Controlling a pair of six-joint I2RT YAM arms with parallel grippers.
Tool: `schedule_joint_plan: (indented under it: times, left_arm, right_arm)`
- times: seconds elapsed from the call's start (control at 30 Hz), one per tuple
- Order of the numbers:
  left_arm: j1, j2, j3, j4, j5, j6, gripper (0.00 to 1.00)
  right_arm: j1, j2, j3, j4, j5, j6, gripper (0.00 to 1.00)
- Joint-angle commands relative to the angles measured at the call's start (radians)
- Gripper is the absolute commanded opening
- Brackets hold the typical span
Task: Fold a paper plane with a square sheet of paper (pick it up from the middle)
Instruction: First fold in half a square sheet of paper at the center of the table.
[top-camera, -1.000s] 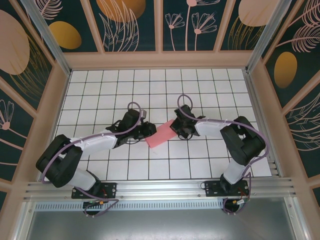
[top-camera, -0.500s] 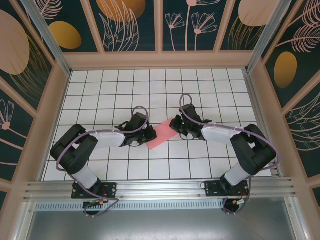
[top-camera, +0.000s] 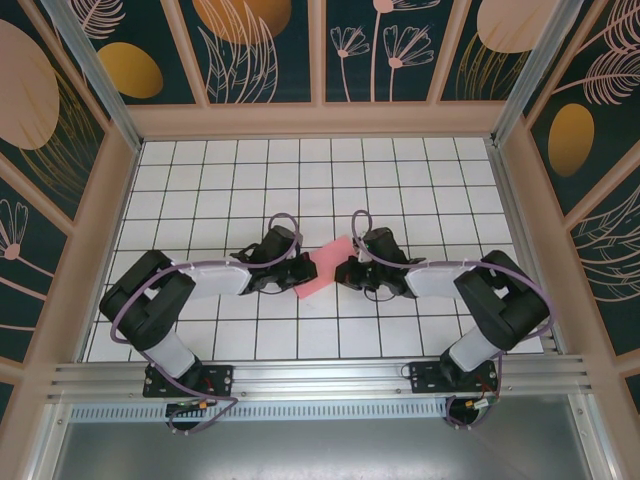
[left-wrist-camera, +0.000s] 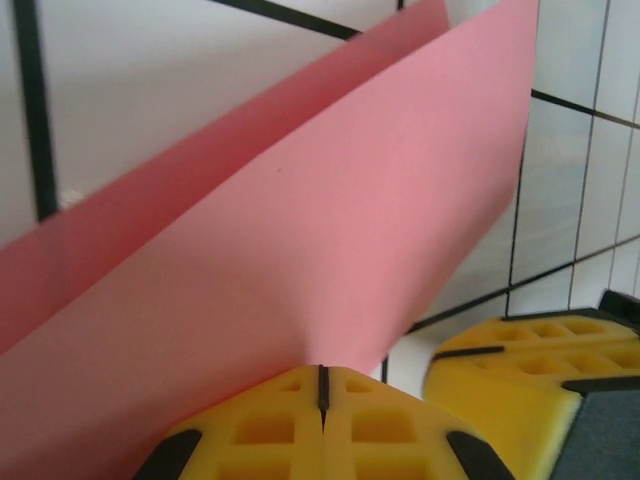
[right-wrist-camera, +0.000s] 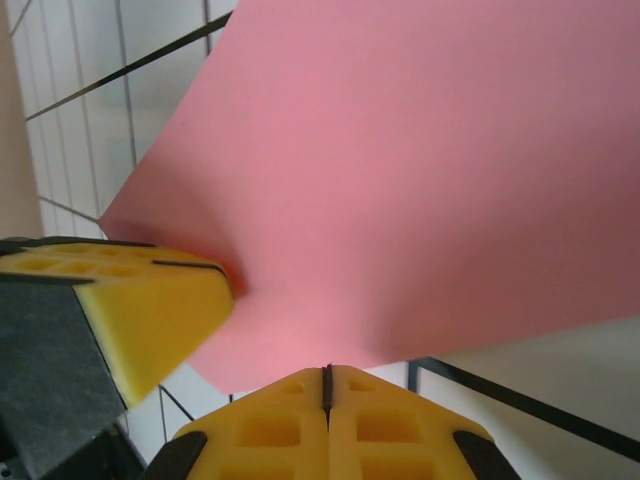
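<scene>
The square sheet of paper (top-camera: 322, 266) is pink-red and folded over into a narrow rectangle, two layers showing in the left wrist view (left-wrist-camera: 300, 230). It lies at the middle of the grid table, between both arms. My left gripper (top-camera: 306, 268) is shut on its left edge, the paper pinched at the jaw tips (left-wrist-camera: 322, 370). My right gripper (top-camera: 343, 271) is shut on its right edge (right-wrist-camera: 326, 370), with the sheet (right-wrist-camera: 420, 180) spreading away from it. The paper bulges up between the two grips. Nothing in view has the shape of a paper plane.
The white grid table (top-camera: 400, 180) is ringed by a wooden frame and patterned walls (top-camera: 320, 118). An aluminium rail (top-camera: 320, 378) runs along the near edge. The two grippers' yellow fingers (left-wrist-camera: 520, 350) stand close together over the sheet.
My left arm came down to the paper's left edge and its gripper shut on it. The right gripper shifted slightly toward the left, bunching the sheet shorter between the grips.
</scene>
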Motion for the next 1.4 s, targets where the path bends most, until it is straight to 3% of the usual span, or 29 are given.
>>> schedule_joint_plan:
  times: [0.0,0.8,1.07,1.37]
  left_arm:
    - [-0.022,-0.022,0.002,0.023,0.028,-0.020,0.04]
    - [-0.057,0.067,0.023,-0.059,-0.010,-0.022,0.00]
    - [-0.057,0.096,0.020,-0.123,-0.037,-0.025,0.00]
    - [-0.057,0.099,-0.010,-0.153,-0.047,-0.045,0.00]
  right_arm:
    - [0.012,0.044,0.017,0.060,-0.032,-0.023,0.00]
    - [0.023,0.133,0.079,0.067,0.017,-0.006,0.00]
    - [0.023,0.166,0.103,-0.013,0.062,-0.039,0.00]
    - [-0.056,0.166,0.070,-0.040,0.092,-0.095,0.00]
